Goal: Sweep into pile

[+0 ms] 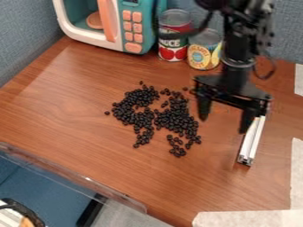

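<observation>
1. Black beans (177,117): loose spread on wood tabletop (77,115).
2. Gripper (223,126): open, 2 fingers apart, beside beans.
3. Slotted white bar (252,141): near 1 finger (can't tell if touching).
4. 2 food cans (173,42): beside toy microwave (139,26).

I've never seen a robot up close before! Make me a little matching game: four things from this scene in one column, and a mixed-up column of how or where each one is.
Things:
1. Toy microwave
2. Small black beans
3. White bar
4. Gripper

How or where:
A. Over the work surface, its two fingers apart
B. Loosely spread in an uneven patch
C. At the back, with orange buttons
D. On the table, to the right of the patch in the picture

Right pairs: 1-C, 2-B, 3-D, 4-A
</observation>
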Controlling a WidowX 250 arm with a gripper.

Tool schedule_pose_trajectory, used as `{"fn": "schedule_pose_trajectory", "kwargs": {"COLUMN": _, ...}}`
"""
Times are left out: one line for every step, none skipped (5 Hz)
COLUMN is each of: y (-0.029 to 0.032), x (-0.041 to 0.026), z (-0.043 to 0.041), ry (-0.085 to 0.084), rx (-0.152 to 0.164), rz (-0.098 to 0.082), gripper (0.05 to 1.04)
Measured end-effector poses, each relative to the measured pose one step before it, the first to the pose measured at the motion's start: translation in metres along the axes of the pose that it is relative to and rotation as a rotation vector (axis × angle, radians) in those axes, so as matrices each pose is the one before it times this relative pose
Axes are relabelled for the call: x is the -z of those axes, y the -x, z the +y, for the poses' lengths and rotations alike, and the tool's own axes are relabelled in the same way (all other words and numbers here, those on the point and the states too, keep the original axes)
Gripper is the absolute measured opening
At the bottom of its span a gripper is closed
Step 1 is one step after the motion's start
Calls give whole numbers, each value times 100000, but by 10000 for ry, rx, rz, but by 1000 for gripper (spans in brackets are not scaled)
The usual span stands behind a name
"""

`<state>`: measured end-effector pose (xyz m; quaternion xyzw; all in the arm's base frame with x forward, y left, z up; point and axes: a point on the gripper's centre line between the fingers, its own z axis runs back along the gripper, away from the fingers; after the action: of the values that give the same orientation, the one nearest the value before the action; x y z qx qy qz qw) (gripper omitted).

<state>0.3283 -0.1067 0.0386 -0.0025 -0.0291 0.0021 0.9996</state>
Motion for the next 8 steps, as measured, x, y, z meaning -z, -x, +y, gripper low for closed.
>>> {"fn": "schedule_pose_trajectory", "kwargs": {"y": -1338, "x": 1019, "z": -2398, "ry": 5, "rx": 58, "rz": -256, "gripper": 1000}}
{"fn": "schedule_pose_trajectory", "kwargs": {"y": -881, "x": 1018, "z": -1241, "ry": -133, "rx": 101, "rz": -205, "gripper": 1000}}
{"fn": "schedule_pose_trajectory", "kwargs": {"y": -784, "x": 508, "z": -1134, "ry": 8, "rx": 91, "rz": -249, "gripper": 1000}}
{"fn": "schedule_pose_trajectory", "kwargs": {"y": -289, "x": 668, "z": -359, "ry": -120, "rx": 114, "rz": 2, "gripper": 987}}
{"fn": "schedule_pose_trajectory", "kwargs": {"y": -269, "x": -63, "z": -124, "ry": 20, "rx": -31, "rz": -24, "gripper": 968}}
{"fn": "schedule_pose_trajectory", "kwargs": {"y": 86, "x": 0, "z": -64, "ry": 40, "rx": -63, "rz": 54, "gripper": 950}}
{"fn": "schedule_pose_trajectory", "kwargs": {"y": 66, "x": 3, "z": -70, "ry": 78, "rx": 77, "rz": 56, "gripper": 662}}
{"fn": "schedule_pose_trajectory", "kwargs": {"y": 143, "x": -1, "z": -17, "ry": 10, "rx": -7, "rz": 90, "gripper": 369}}
